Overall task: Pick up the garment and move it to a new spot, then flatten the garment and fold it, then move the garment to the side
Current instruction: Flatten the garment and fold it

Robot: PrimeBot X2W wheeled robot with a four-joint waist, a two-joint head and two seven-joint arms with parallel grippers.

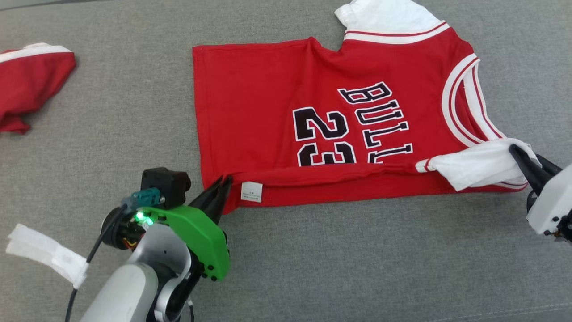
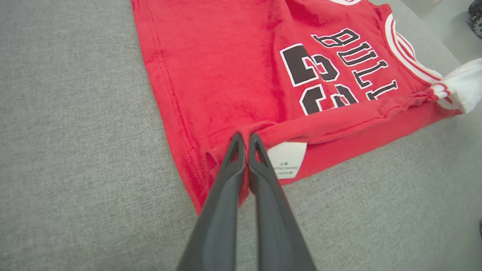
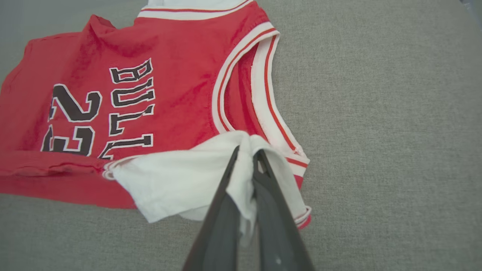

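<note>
A red basketball jersey (image 1: 277,112) is seen spread across a grey fabric surface (image 1: 357,268), its hem turned toward the robot's left and its white-trimmed neck opening (image 1: 460,103) toward the right. The black lettering (image 1: 353,125), outlined in white, is partly covered where the near long edge has been folded over onto the front; only the upper portion of the number and of the team name can be read.

The left gripper (image 1: 223,185) is clenched on the near hem corner of the jersey. In the left wrist view its two dark fingers are pressed together on a bunch of red cloth, just beside a white care label (image 1: 251,192). A green housing (image 1: 196,232) is carried behind those fingers.

The right gripper (image 1: 518,152) is clamped on the white sleeve (image 1: 473,167) at the near right corner. In the right wrist view white fabric is pinched between the fingers and bulges out above and below them.

A second white sleeve (image 1: 384,15) lies at the far edge. Well apart, at the far left, a second red garment (image 1: 27,89) with a white band is partly in view, and a white strip (image 1: 44,252) lies near the left arm.
</note>
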